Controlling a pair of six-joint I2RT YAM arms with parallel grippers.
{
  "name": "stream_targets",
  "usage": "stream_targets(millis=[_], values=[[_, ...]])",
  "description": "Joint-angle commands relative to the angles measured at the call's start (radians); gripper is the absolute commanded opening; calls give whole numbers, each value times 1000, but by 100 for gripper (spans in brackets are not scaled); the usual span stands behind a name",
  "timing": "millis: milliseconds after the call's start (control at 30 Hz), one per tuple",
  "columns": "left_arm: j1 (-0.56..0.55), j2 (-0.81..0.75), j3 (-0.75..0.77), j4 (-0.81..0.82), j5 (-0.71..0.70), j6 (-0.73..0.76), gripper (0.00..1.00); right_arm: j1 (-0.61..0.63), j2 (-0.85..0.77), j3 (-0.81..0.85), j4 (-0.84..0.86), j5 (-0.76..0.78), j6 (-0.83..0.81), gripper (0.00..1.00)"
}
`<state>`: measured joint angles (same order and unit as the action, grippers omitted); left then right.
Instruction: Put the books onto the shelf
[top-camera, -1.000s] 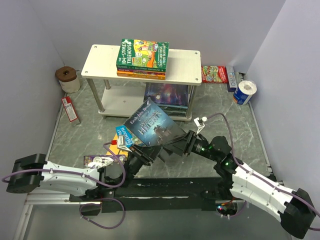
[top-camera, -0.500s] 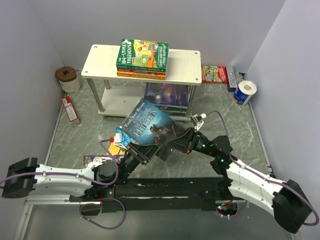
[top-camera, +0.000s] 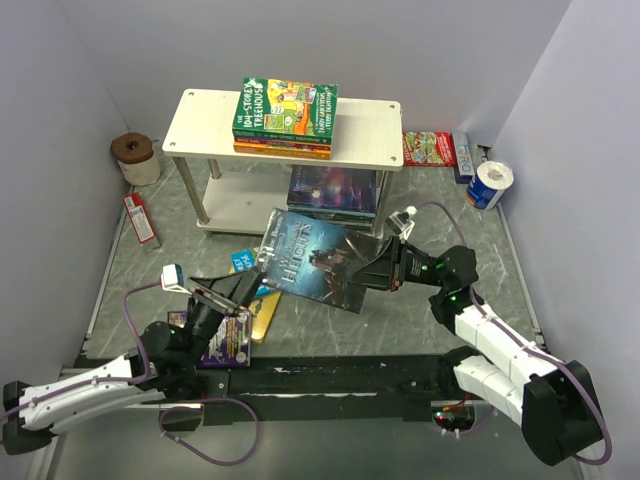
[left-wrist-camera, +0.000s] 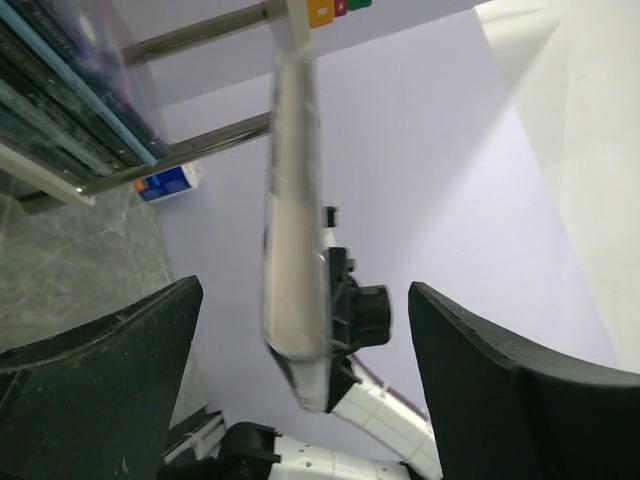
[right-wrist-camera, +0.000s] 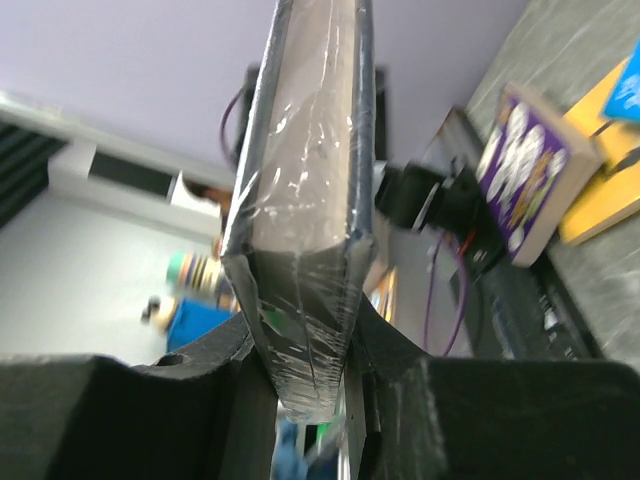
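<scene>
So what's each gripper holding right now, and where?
The right gripper clamps the dark castle-cover book by its right-hand edge, off the table. The left gripper is open, holding nothing.

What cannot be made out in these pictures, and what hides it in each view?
Top view: lower books, mostly covered by the top board of the shelf.
Top view: blue book, partly behind the held dark book.
Right wrist view: purple book, blurred.
Left wrist view: dark book's cover; only its edge shows.
</scene>
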<state>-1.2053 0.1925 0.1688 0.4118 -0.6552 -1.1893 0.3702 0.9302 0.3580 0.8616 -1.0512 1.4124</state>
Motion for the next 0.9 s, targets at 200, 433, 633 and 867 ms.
stream_targets(millis=[200,433,633,867], values=[[64,56,64,-64,160,63,69,-14,-88,176,-171,-173,-116,0],[84,56,49,-11,235,75,45,-33,-97,170,-228,-204,-139,0],[95,87,77,2,345,118,24,-77,-90,203,-309,-236,-190,0],[115,194,103,47,414,119,1,-79,-34,233,-309,-231,-187,0]])
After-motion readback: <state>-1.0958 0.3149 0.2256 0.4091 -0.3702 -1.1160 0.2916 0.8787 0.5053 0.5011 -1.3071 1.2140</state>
